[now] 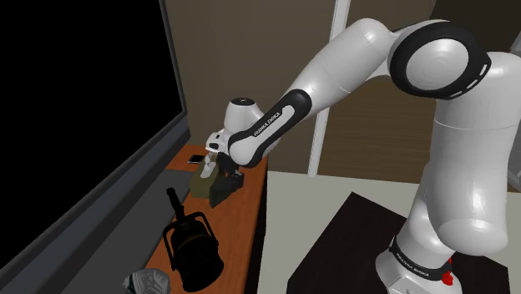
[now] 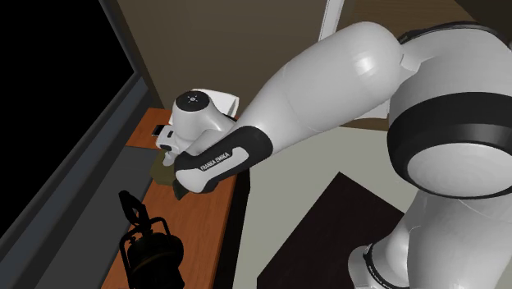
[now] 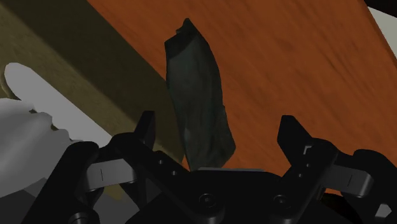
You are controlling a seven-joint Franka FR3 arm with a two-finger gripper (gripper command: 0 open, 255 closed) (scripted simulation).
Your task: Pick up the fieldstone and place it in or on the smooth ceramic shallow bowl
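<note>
The fieldstone (image 3: 197,102) is a dark grey-green, narrow, jagged rock standing on the red-brown wooden tabletop (image 3: 299,70). My black gripper (image 3: 219,130) hangs over it, open, with one finger on each side of the rock and neither visibly touching it. From the shoulder view the gripper (image 1: 220,174) sits low over the dark stone (image 1: 224,192) at the middle of the narrow table. A white dish at the table's far end, behind the gripper, may be the shallow bowl. In the second exterior view the forearm hides the fingers.
An olive-tan block (image 1: 200,180) lies right beside the stone, toward the big black panel (image 1: 83,100). A black lantern-like object (image 1: 192,244) stands nearer on the table. A small white item (image 1: 196,159) lies at the table's far end. My stand (image 1: 367,250) is at lower right.
</note>
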